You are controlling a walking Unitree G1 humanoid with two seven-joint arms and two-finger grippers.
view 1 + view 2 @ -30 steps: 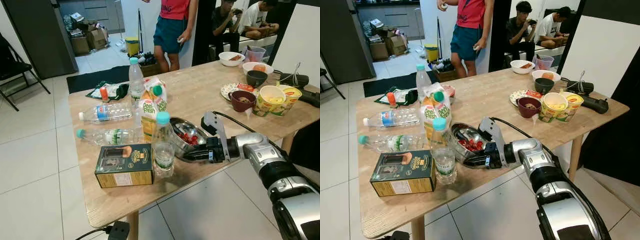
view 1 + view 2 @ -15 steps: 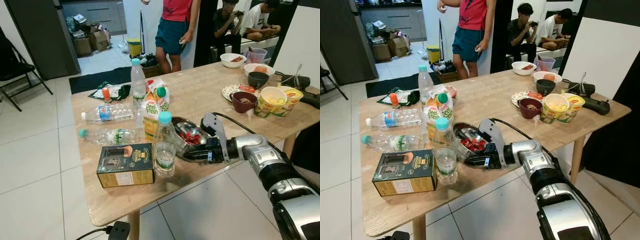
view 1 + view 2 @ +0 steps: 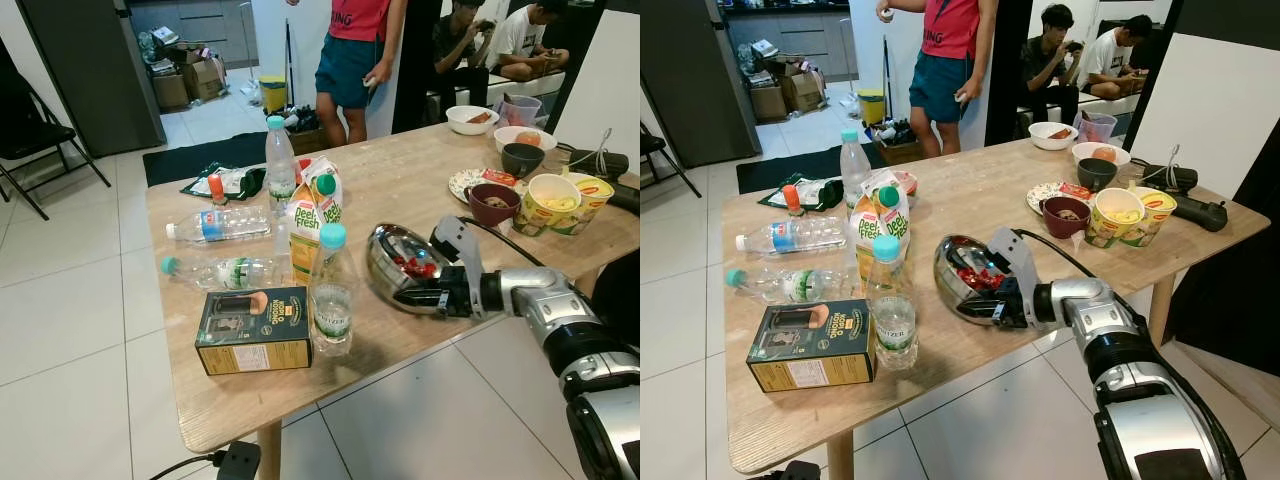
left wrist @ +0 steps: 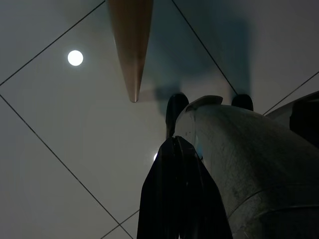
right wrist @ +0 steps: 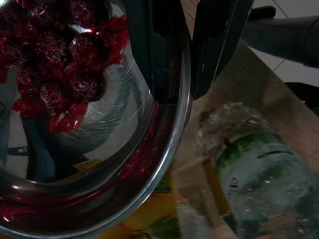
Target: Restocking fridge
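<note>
My right gripper (image 3: 418,297) is shut on the rim of a shiny steel bowl (image 3: 392,262) of red wrapped sweets (image 3: 416,265). The bowl is lifted off the wooden table (image 3: 400,190) and tilted steeply on its side, with its mouth turned away to the right. In the right wrist view the black fingers (image 5: 149,55) pinch the bowl's rim (image 5: 172,134) from both sides, with the sweets (image 5: 55,55) heaped inside. Just left of the bowl stands a water bottle (image 3: 330,295) with a teal cap. My left arm hangs by the floor (image 4: 75,124).
A juice carton (image 3: 308,228), an upright bottle (image 3: 279,165), two lying bottles (image 3: 215,225) and a green box (image 3: 250,328) crowd the table's left. Bowls and noodle cups (image 3: 545,203) sit at the right. A person (image 3: 355,55) stands behind the table; two more sit further back.
My right gripper has lifted the steel bowl off the table, drawn it right away from the carton and tipped it on its side. The camera shifted slightly.
</note>
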